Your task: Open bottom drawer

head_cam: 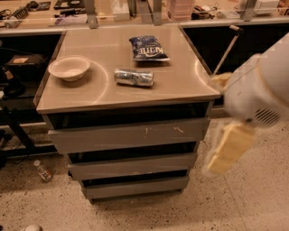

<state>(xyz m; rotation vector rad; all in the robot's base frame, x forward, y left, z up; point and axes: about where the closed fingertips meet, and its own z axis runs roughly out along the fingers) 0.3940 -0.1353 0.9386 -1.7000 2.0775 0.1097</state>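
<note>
The bottom drawer (135, 187) is the lowest and narrowest of three grey slanted fronts on the metal cabinet, and it looks closed. Above it are the middle front (133, 165) and the widest top front (131, 134), which has white scratch marks. My gripper (228, 149) hangs as a pale yellow shape below the white arm housing (259, 90). It is to the right of the cabinet at about the height of the top and middle fronts, and it touches nothing.
On the cabinet top (180, 85) are a white bowl (69, 67), a crushed can (133, 77) and a blue chip bag (148, 48). A small bottle (43, 171) lies on the speckled floor at the left. A cluttered counter (135, 13) runs behind.
</note>
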